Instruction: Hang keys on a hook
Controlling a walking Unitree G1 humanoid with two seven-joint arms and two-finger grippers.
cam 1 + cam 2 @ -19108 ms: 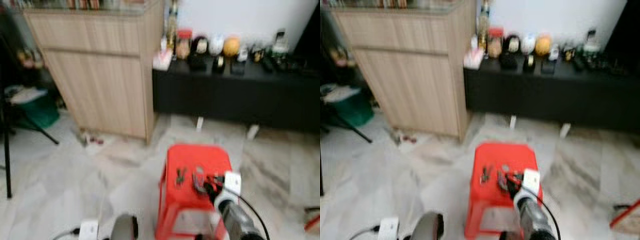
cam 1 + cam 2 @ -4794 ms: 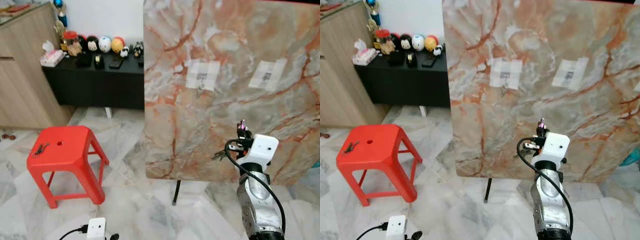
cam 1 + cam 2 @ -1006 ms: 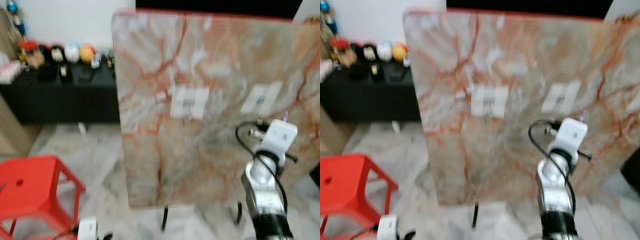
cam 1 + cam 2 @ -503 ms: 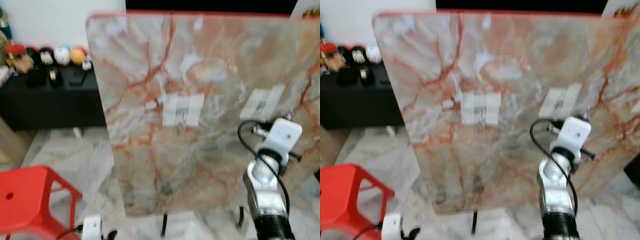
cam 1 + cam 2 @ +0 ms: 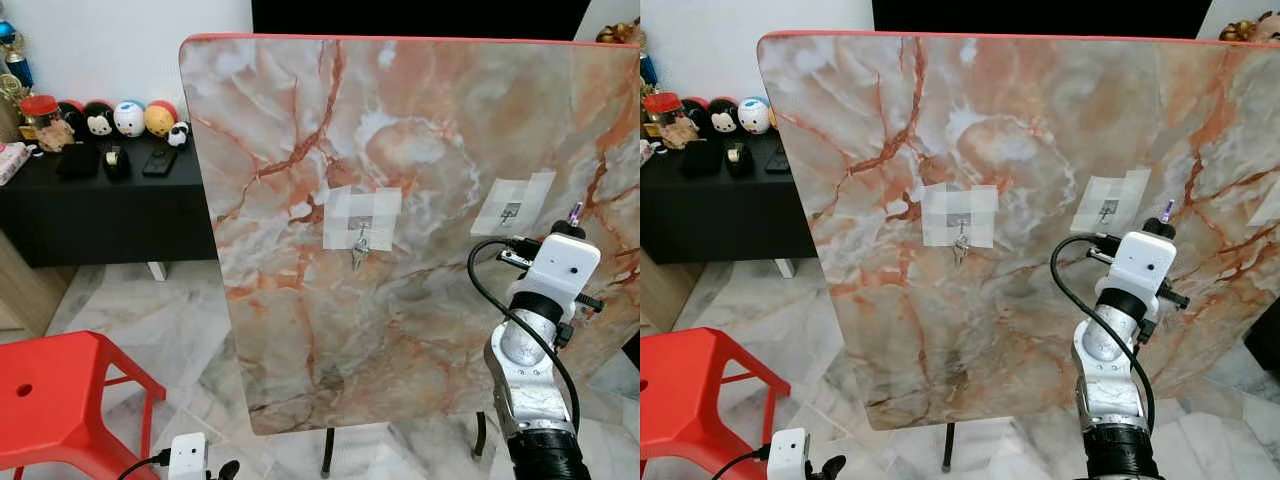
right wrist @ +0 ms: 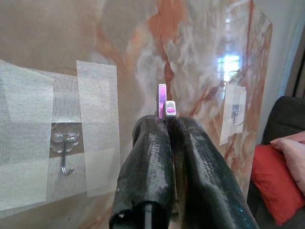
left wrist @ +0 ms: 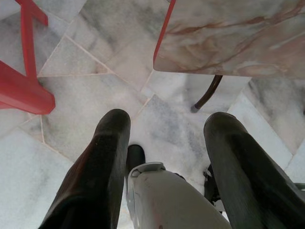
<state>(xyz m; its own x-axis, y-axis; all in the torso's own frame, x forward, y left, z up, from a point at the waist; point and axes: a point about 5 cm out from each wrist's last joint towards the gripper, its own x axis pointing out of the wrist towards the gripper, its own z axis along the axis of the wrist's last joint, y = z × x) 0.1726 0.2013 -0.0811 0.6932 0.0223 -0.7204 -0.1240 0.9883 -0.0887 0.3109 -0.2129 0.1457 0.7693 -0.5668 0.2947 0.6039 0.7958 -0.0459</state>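
The keys [image 6: 163, 101] are not yet hung; they are pinched in the right hand [image 6: 167, 125], whose two black fingers are pressed together on them, a pink tag and a metal tip being seen just above the fingertips; the carrying part of the task is judged done, and the lifting of the key ring onto a hook is what is left. An upright marble table top [image 5: 420, 130] is faced at close range; three hooks are taped to it; the middle hook [image 6: 65, 150], bare and just beside the hand in the right wrist view, is judged the likeliest target; the leftward hook [image 5: 359, 240] already carries a small key; a further hook [image 6: 235, 116] is seen toward the far edge. The right arm [image 5: 530, 370] is raised with the forearm upright and the wrist turned toward the marble. The left hand [image 7: 167, 148] is hung low over the marble floor [image 7: 86, 90], its fingers spread wide and holding nothing, near a red stool [image 5: 60, 400].
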